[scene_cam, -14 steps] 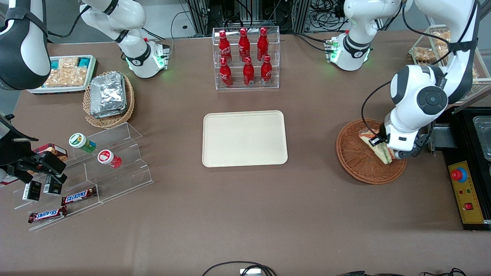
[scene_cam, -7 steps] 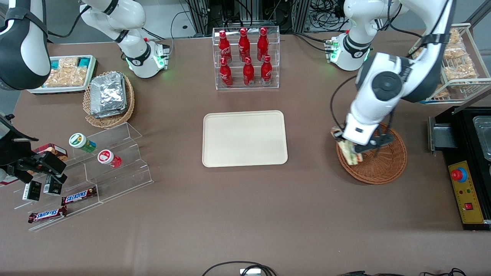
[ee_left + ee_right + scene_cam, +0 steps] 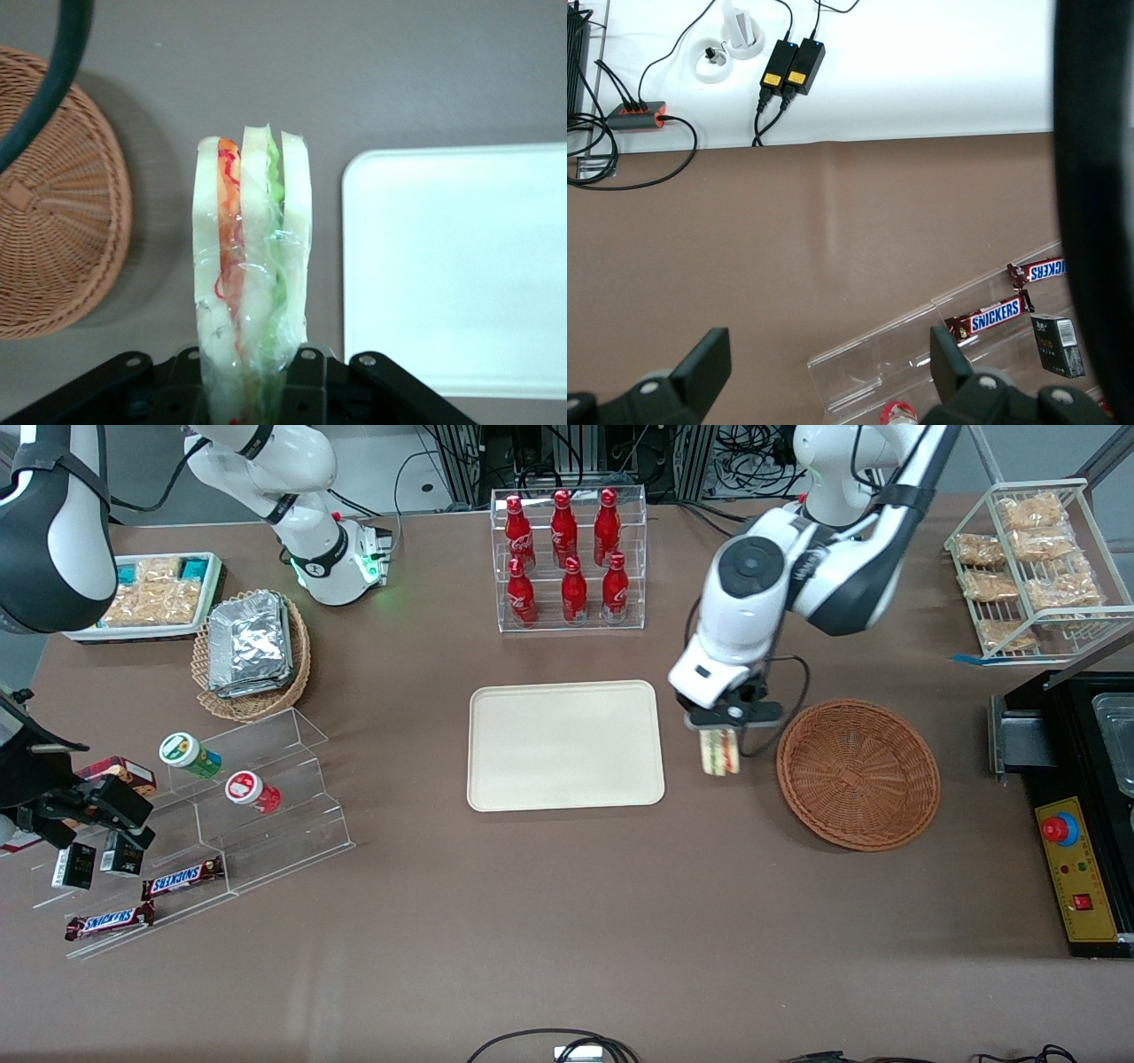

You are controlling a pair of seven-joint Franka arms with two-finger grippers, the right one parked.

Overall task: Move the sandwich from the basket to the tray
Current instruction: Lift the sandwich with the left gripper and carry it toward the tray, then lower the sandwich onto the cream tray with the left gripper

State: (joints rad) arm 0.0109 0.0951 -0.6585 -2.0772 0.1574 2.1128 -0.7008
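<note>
on the table (image 3: 532, 921) the first thing along is the white tray of snack packets (image 3: 155, 593) up by the corner at the parked arm's end, farthest from the front camera. next to it sits the tan wicker basket with foil packets (image 3: 252, 646), and nearer the front camera is the clear stepped stand (image 3: 257, 797) with two little round tubs on it and snickers bars (image 3: 182, 879) along its lowest step.

middle of the table: the cream tray (image 3: 565, 746), flat, nothing on it. above it toward the edge farthest from the camera is the clear rack of red bottles (image 3: 569, 558).

then me. my gripper (image 3: 719, 722) hangs over bare tabletop in the gap between the tray and the basket (image 3: 858, 773), not over either one. my jaws are clamped on the sandwich (image 3: 718, 751), which dangles off the table, pointing toward the front camera. from my wrist cam the sandwich (image 3: 252, 283) stands edge-on, orange-red layer on the side toward the basket (image 3: 53, 204), green layer on the side toward the tray (image 3: 461, 266), clear wrap crinkled around it and pinched between my fingers (image 3: 306, 381).

the reddish-brown basket has nothing in it. last, at the working arm's end, a wire rack of snack bags (image 3: 1032, 558) and a black box with a red button (image 3: 1072, 868) at the table edge.
</note>
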